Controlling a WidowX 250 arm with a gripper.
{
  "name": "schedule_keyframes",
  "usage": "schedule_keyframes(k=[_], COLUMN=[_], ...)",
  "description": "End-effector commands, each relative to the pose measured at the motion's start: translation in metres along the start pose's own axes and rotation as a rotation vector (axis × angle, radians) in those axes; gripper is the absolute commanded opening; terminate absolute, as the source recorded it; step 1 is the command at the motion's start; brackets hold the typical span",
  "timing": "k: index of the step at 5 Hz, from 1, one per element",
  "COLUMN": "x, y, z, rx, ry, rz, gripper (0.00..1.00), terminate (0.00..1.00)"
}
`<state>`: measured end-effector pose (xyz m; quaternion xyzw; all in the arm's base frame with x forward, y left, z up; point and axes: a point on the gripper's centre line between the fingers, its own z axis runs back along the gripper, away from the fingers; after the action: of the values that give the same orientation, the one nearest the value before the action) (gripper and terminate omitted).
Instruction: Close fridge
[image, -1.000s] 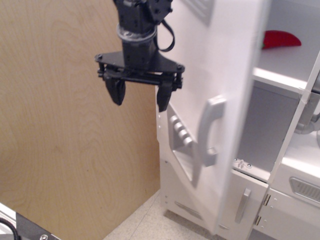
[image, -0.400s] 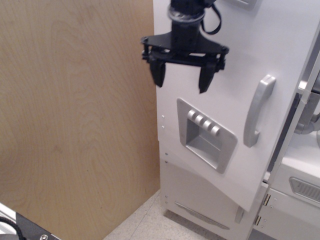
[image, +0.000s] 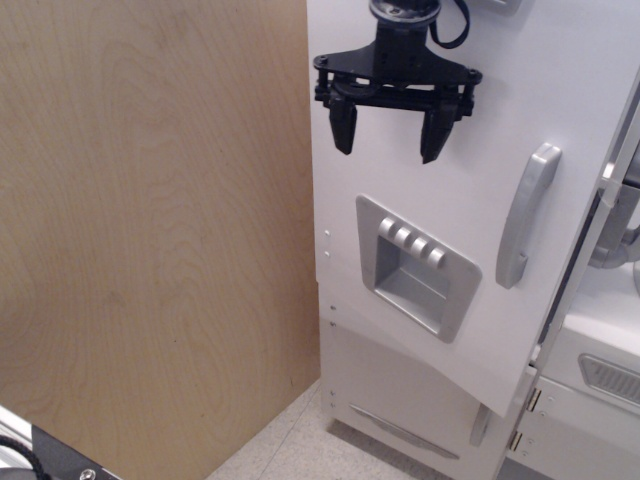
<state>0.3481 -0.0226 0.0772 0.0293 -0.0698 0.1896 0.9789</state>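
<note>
The tall white toy fridge fills the right half of the view. Its large door is swung almost shut and faces the camera; only a thin dark gap shows along its right edge. The door carries a grey vertical bar handle and a grey recessed dispenser panel with several buttons. My black gripper hangs in front of the upper part of the door, above the dispenser panel. Its two fingers are spread wide and hold nothing. The inside shelves are hidden behind the door.
A plywood wall stands on the left. A smaller lower white door sits under the big door. A neighbouring white unit with a grey vent is at the lower right. Speckled floor shows at the bottom.
The fridge door has swung from open, with shelves and a red item visible, to almost shut. My gripper has moved right and slightly up with the door, staying open.
</note>
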Motion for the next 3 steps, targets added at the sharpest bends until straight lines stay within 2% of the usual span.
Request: schedule_keyframes(k=[1, 3], x=[0.0203, 0.0258], y=[-0.0130, -0.0182], z=[0.0246, 0.0289], rx=[-0.044, -0.053], ry=[-0.020, -0.023], rz=[0.035, 0.047], gripper=[1.00, 1.00], terminate=[0.00, 0.00])
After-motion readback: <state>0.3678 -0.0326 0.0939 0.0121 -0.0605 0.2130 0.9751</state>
